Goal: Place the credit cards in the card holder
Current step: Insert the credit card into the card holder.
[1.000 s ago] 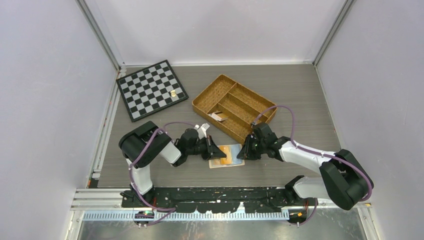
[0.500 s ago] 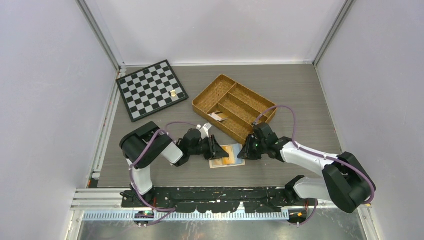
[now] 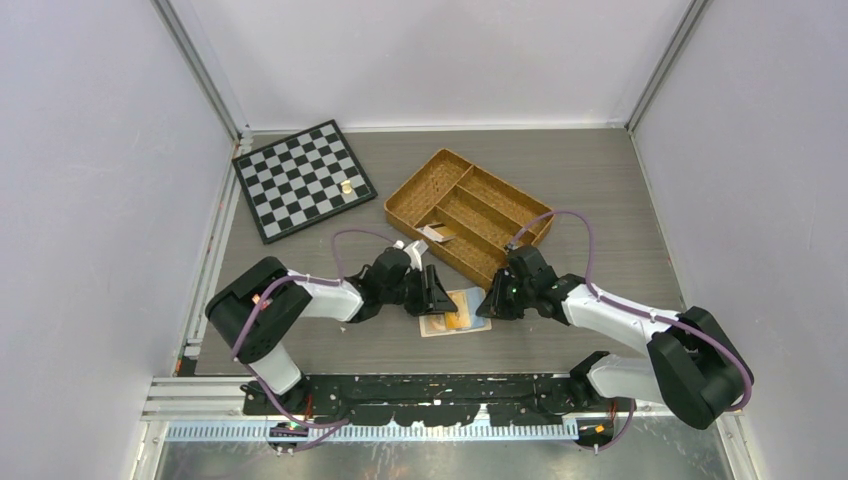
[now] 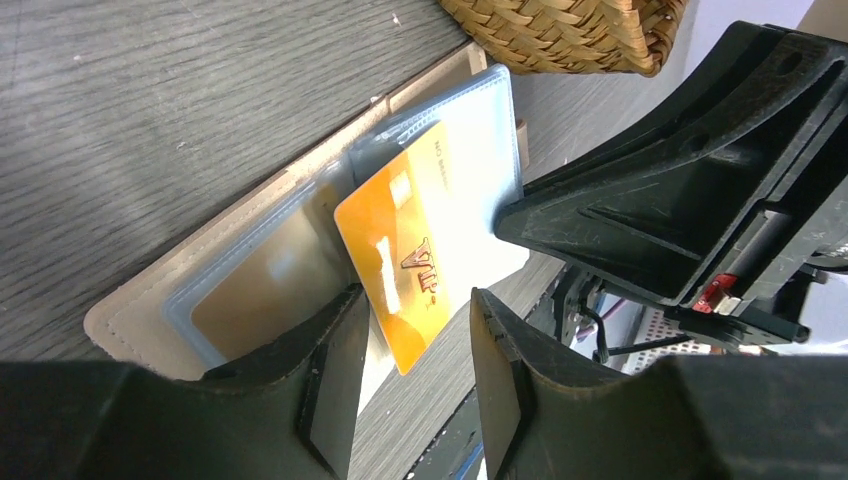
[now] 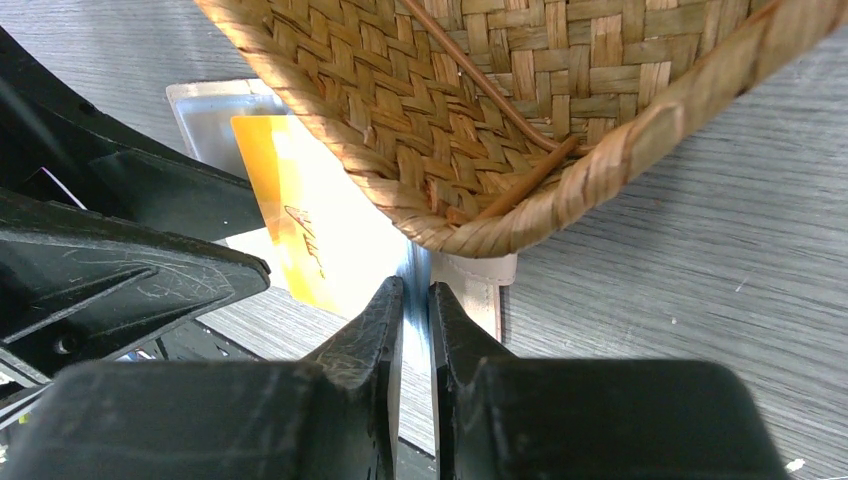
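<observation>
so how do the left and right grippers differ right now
The left gripper has its jaws apart, with the orange card seen in the gap. The right gripper is pinched shut on the edge of a clear sleeve of the card holder. The left one sits away from the wicker tray, while the right one is tucked right under its rim. Both are low over the same open holder, facing each other.

Perhaps two cards [image 4: 400, 260], one holder [image 4: 105, 328]

Only legible text: "VIP" in ornate lettering on the orange card [image 4: 405, 262]. Small print near its edge is too blurred to read.
</observation>
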Controlling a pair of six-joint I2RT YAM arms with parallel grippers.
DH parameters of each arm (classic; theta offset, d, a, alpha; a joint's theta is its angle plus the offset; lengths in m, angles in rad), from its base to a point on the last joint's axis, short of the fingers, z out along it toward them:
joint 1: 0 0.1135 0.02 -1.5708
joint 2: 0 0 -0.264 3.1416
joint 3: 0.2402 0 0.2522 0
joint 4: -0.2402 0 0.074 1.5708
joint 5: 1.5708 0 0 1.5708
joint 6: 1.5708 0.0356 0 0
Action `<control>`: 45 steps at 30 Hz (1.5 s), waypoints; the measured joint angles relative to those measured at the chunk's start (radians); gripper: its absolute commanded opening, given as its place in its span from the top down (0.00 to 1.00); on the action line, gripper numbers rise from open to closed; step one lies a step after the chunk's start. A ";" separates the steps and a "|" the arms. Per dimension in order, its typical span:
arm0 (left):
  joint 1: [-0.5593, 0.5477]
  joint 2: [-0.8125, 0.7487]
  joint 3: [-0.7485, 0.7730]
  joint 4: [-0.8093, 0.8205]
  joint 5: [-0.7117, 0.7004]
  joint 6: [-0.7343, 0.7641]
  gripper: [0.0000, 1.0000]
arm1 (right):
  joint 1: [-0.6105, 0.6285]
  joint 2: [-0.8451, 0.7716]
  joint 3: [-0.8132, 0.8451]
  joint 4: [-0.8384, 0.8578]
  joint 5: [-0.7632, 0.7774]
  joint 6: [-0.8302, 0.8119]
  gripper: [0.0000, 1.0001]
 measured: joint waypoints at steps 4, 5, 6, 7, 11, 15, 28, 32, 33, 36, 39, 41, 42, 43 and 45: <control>-0.013 -0.001 0.034 -0.063 -0.010 0.024 0.56 | 0.000 0.001 0.000 0.001 0.000 0.000 0.99; -0.015 0.002 0.047 -0.082 -0.011 0.032 0.56 | 0.000 0.002 0.000 0.001 0.000 0.000 1.00; -0.019 0.004 0.053 -0.089 -0.012 0.036 0.56 | 0.000 0.002 0.000 0.001 -0.001 0.000 0.99; -0.025 0.010 0.069 -0.107 -0.014 0.041 0.56 | 0.000 0.002 0.000 0.001 -0.001 0.000 0.98; -0.048 0.039 0.134 -0.177 -0.023 0.065 0.56 | 0.000 0.003 0.000 0.001 -0.001 0.000 0.85; -0.072 0.066 0.205 -0.268 -0.040 0.092 0.56 | -0.001 0.004 0.000 -0.005 0.004 0.001 0.68; -0.106 0.072 0.275 -0.406 -0.070 0.124 0.56 | -0.002 -0.113 -0.001 -0.130 0.114 0.011 0.65; -0.109 0.072 0.275 -0.406 -0.070 0.123 0.56 | -0.002 -0.130 -0.001 -0.134 0.111 0.009 0.68; -0.109 0.072 0.275 -0.406 -0.070 0.123 0.56 | -0.002 -0.130 -0.002 -0.133 0.104 0.008 0.68; -0.110 0.072 0.277 -0.409 -0.070 0.123 0.56 | -0.003 -0.127 -0.002 -0.129 0.080 0.006 0.71; -0.112 0.072 0.283 -0.417 -0.072 0.123 0.56 | -0.003 -0.113 -0.002 -0.117 0.062 0.002 0.73; -0.113 0.072 0.290 -0.424 -0.074 0.123 0.56 | -0.003 -0.104 -0.006 -0.106 0.052 0.000 0.75; -0.114 0.072 0.291 -0.426 -0.075 0.123 0.56 | -0.003 -0.100 -0.007 -0.103 0.048 -0.001 0.75; -0.114 0.072 0.291 -0.428 -0.077 0.123 0.56 | -0.003 -0.097 -0.008 -0.102 0.044 -0.002 0.75; -0.115 0.072 0.292 -0.429 -0.077 0.123 0.56 | -0.003 -0.088 -0.009 -0.096 0.037 -0.004 0.76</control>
